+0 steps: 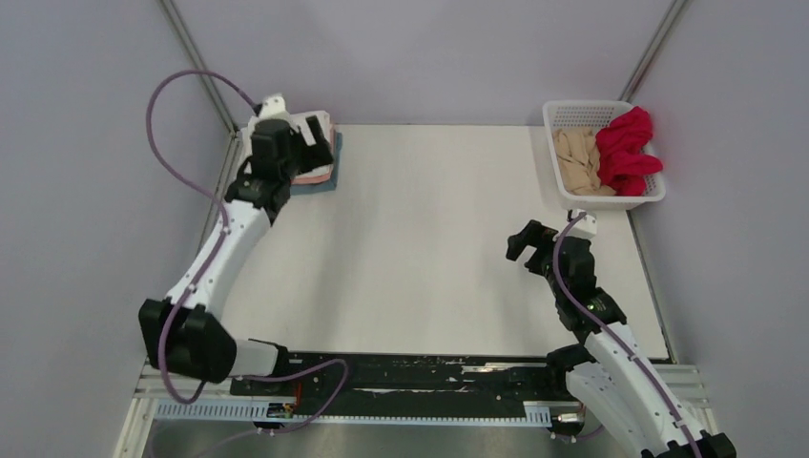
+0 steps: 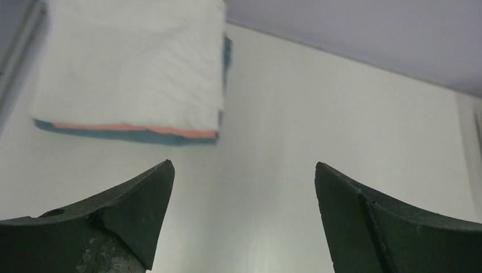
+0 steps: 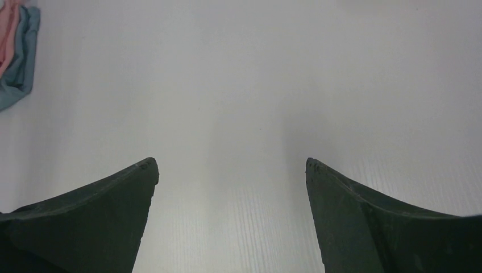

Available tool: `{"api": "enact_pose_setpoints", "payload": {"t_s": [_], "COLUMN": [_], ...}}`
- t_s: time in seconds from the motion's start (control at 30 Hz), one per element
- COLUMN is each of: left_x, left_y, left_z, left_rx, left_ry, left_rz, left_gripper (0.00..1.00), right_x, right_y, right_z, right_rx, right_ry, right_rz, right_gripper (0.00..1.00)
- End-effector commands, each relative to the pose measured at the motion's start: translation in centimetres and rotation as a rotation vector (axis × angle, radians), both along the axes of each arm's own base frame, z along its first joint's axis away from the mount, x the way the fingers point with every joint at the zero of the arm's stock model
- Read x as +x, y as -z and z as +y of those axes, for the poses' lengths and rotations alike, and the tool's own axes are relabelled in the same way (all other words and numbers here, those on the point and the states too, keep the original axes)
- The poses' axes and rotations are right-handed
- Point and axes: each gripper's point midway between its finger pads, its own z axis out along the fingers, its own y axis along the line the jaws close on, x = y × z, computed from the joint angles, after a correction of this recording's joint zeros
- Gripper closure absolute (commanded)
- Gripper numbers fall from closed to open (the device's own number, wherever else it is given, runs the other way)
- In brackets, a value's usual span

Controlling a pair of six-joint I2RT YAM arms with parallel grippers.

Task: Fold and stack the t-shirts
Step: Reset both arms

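Three folded t-shirts lie stacked at the table's far left corner: the white t-shirt (image 2: 131, 62) on top, the salmon pink t-shirt (image 2: 136, 128) under it, the grey-blue t-shirt (image 2: 131, 136) at the bottom. My left gripper (image 2: 243, 170) is open and empty, hovering just beside and above this stack (image 1: 315, 176). The beige t-shirt (image 1: 579, 160) and red t-shirt (image 1: 628, 148) lie crumpled in the basket. My right gripper (image 1: 528, 245) is open and empty over bare table at the right; its wrist view (image 3: 232, 165) shows the stack's edge (image 3: 20, 62) far off.
A white plastic lattice basket (image 1: 556, 113) stands at the far right corner. Metal frame posts and grey walls close in the table's back and sides. The left arm (image 1: 224, 243) stretches along the left edge.
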Motion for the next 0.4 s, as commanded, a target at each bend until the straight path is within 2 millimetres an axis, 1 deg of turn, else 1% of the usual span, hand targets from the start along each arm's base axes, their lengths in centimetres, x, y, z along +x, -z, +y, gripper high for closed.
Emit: {"api": "enact_pose_setpoints", "payload": {"t_s": [0.0,0.03,0.07,0.1,0.13,0.17,0.2,0.23,0.27,0.3,0.33,0.37], "left_x": [-7.9,-9.2,-11.5,-12.7,-14.7,-15.7,-17.0,-17.6,-18.5,-19.0,-19.6,-19.8], "left_y": [5.2,6.3,8.5,9.6,11.6,11.4,13.3,12.9,14.3,14.0,14.7,14.2], "left_z": [-7.2,-7.6,-8.1,-8.3,-8.3,-8.2,-7.8,-7.4,-6.8,-6.3,-5.9,-5.4], "left_rx": [-0.097,-0.11,-0.132,-0.144,-0.149,-0.162,-0.153,-0.161,-0.145,-0.143,-0.128,-0.122], "left_ry": [0.106,0.121,0.143,0.158,0.171,0.179,0.176,0.17,0.162,0.151,0.147,0.138], "left_rz": [0.034,0.046,0.079,0.098,0.13,0.112,0.154,0.13,0.159,0.136,0.152,0.128], "left_gripper": [0.0,0.0,0.0,0.0,0.0,0.0,0.0,0.0,0.0,0.0,0.0,0.0], "right_x": [-0.6,-0.8,-1.0,-1.1,-1.2,-1.3,-1.4,-1.4,-1.5,-1.5,-1.5,-1.6], "right_y": [-0.6,-0.4,-0.3,-0.2,-0.2,-0.2,-0.2,-0.2,-0.3,-0.4,-0.5,-0.7], "right_z": [0.4,0.4,0.4,0.4,0.5,0.6,0.6,0.6,0.5,0.3,0.1,0.0], "right_rx": [0.049,0.054,0.062,0.074,0.088,0.099,0.105,0.104,0.098,0.09,0.091,0.096], "right_ry": [-0.016,-0.017,-0.014,-0.008,-0.005,-0.004,-0.006,-0.01,-0.01,-0.001,0.01,0.017], "right_rz": [-0.034,-0.033,-0.034,-0.035,-0.039,-0.041,-0.046,-0.053,-0.058,-0.065,-0.071,-0.081], "right_gripper": [0.0,0.0,0.0,0.0,0.0,0.0,0.0,0.0,0.0,0.0,0.0,0.0]}}
